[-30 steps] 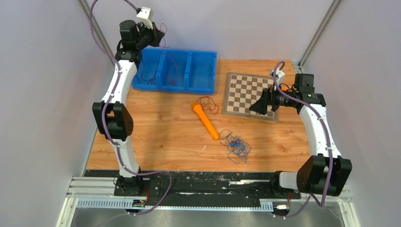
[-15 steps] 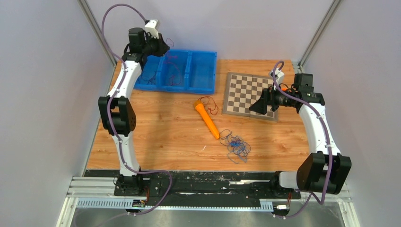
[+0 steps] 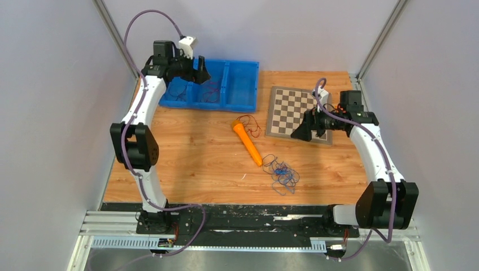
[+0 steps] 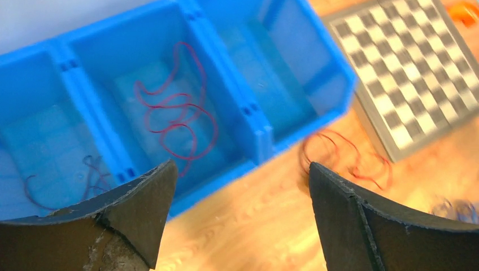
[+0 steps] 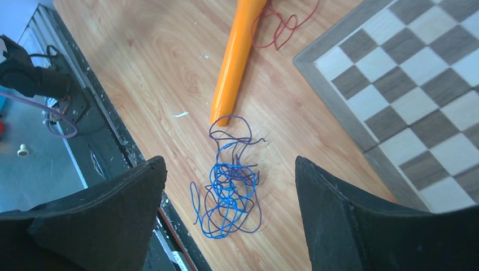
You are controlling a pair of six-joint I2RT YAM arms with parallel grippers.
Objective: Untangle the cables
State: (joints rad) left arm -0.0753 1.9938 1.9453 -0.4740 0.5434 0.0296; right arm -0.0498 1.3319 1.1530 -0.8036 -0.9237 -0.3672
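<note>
Well below the right fingers [image 5: 350,226], spread and empty, lie the tangled cables [image 5: 229,195]; left fingers [image 4: 135,209] likewise spread.

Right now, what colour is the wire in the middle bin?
Red; the wire shows best from left wrist.

I am working in a robotics lab test cell: plain grey panels [image 3: 51,113] box in a wood-topped table [image 3: 197,164], aluminium framing [image 3: 384,36] climbs the corners, and the left arm [image 3: 141,113] and right arm [image 3: 375,152] stand on a slotted metal rail [image 3: 226,244].
</note>
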